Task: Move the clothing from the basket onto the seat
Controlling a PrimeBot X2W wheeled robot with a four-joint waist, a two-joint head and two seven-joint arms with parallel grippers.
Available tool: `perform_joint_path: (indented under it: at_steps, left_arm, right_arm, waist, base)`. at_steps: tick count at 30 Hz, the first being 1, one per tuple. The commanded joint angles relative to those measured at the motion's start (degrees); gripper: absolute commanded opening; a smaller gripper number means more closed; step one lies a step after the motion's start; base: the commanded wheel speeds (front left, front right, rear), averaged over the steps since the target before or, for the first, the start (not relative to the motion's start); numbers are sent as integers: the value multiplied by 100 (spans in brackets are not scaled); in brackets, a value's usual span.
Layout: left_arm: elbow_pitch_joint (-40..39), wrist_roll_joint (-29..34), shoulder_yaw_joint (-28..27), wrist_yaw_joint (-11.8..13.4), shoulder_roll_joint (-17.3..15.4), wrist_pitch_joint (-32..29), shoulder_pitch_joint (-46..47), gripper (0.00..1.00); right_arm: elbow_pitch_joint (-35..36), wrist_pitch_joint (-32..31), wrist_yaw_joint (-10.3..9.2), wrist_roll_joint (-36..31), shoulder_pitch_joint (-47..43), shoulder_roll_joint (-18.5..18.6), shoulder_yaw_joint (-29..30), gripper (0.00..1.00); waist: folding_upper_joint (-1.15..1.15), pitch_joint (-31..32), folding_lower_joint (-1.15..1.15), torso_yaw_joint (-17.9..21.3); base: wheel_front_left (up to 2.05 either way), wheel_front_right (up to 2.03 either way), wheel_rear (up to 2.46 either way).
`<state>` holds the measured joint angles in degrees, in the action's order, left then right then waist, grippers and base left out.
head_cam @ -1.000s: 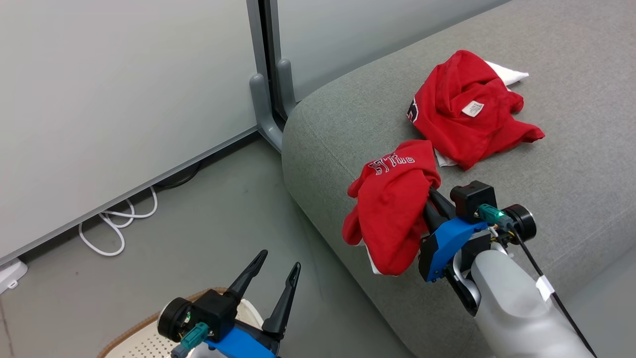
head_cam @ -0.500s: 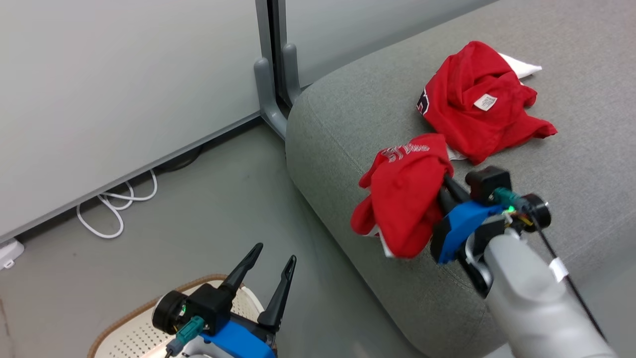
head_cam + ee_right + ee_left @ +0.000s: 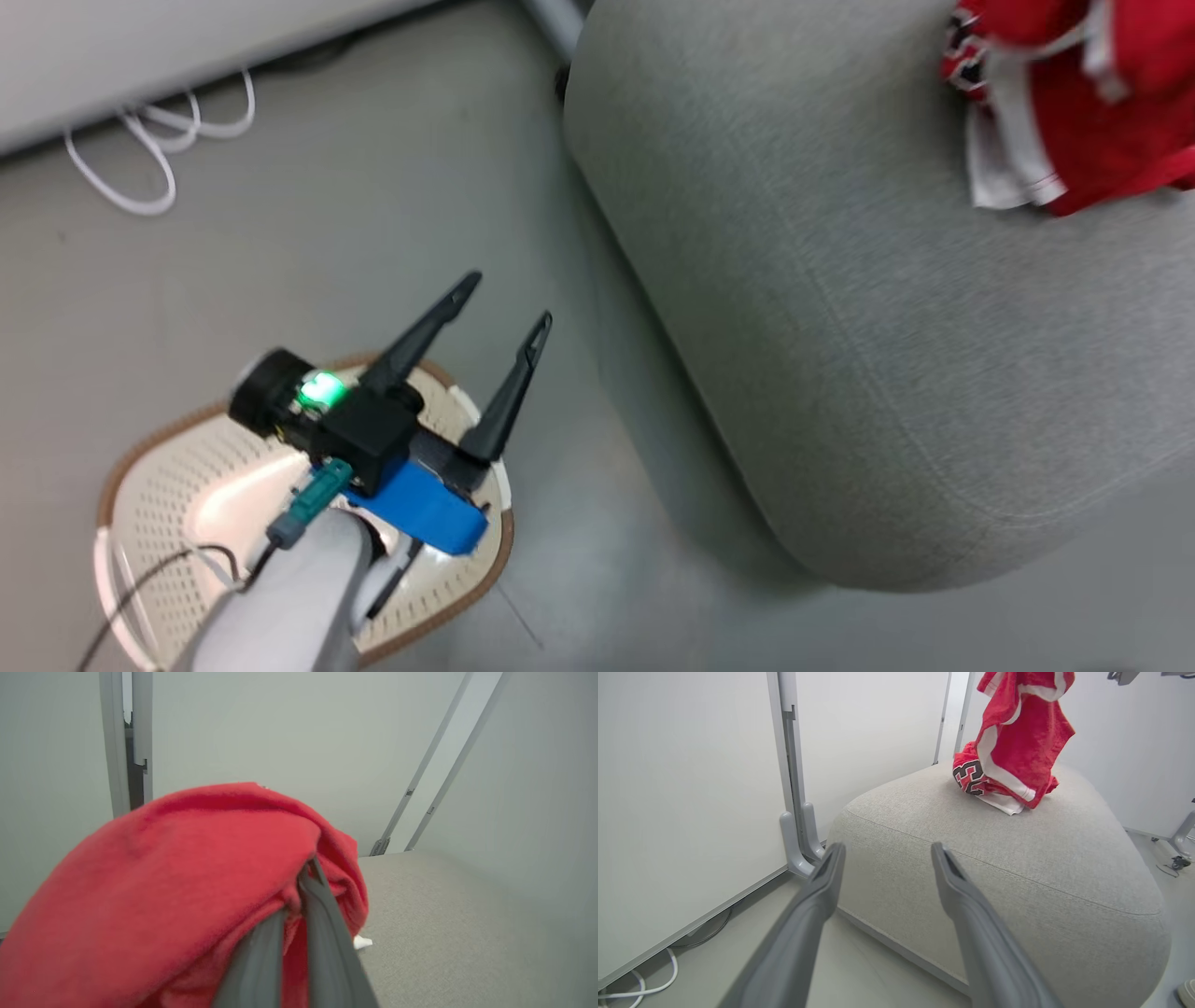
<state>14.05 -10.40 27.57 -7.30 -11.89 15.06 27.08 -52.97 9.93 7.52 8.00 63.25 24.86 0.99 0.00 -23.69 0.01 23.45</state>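
The right gripper (image 3: 303, 877) has its fingers pressed together on a red jersey (image 3: 187, 872). The jersey drapes over them and hangs down above the far part of the grey seat (image 3: 840, 327), right by a second jersey (image 3: 971, 772) lying there. With the seat directly under the cloth, lowering and letting go should suffice. The left gripper (image 3: 507, 299), fingers spread, hovers over the basket (image 3: 154, 471), well apart.

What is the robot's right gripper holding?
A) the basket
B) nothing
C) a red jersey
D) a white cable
C: in the right wrist view, the right gripper is shut on the red jersey, which drapes over its two dark fingers.
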Motion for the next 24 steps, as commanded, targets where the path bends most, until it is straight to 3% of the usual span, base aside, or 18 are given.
perform_joint_path:
  at_steps: [1,5,8,17,18,19,20,21,24]
  left_arm:
    - [-134,75,-31,-23,-129,17,196,100]
    - [-507,205,-100,-17,-270,17,496,100]
    - [-806,241,-240,72,-313,17,625,100]
    - [-1381,294,-554,234,-327,17,411,100]
    - [-1388,296,-578,235,-329,17,381,100]
    - [-1375,301,-591,231,-333,17,348,100]
    - [-1375,301,-591,231,-333,17,348,100]
    - [-1374,299,-614,230,-319,17,325,100]
    - [-1354,260,-671,223,-228,17,240,100]
  right_arm:
    - [53,27,-7,7,259,219,244,0]
    - [7,127,-6,-30,479,650,1023,0]
    - [-108,241,-6,-145,426,754,1442,0]
    - [-531,471,-6,-536,65,388,2277,0]
    - [-551,479,-6,-590,41,357,2328,18]
    - [-560,481,-6,-647,15,332,2372,55]
    - [-560,481,-6,-647,15,332,2372,55]
    - [-569,494,-6,-724,-13,303,2404,100]
    - [-543,513,-6,-961,-78,217,2441,100]
  waist:
    - [0,-1070,-1,-401]
    - [0,-1738,-1,-505]
    - [0,-2090,-1,-564]
    - [0,-2363,-1,-711]
    - [0,-2335,-1,-720]
    - [0,-2297,-1,-728]
    - [0,-2297,-1,-728]
    - [0,-2246,-1,-738]
    - [0,-2023,-1,-787]
  base:
    - [0,0,0]
    - [0,0,0]
    - [0,0,0]
    - [0,0,0]
    - [0,0,0]
    - [0,0,0]
    - [0,0,0]
    - [0,0,0]
    - [0,0,0]
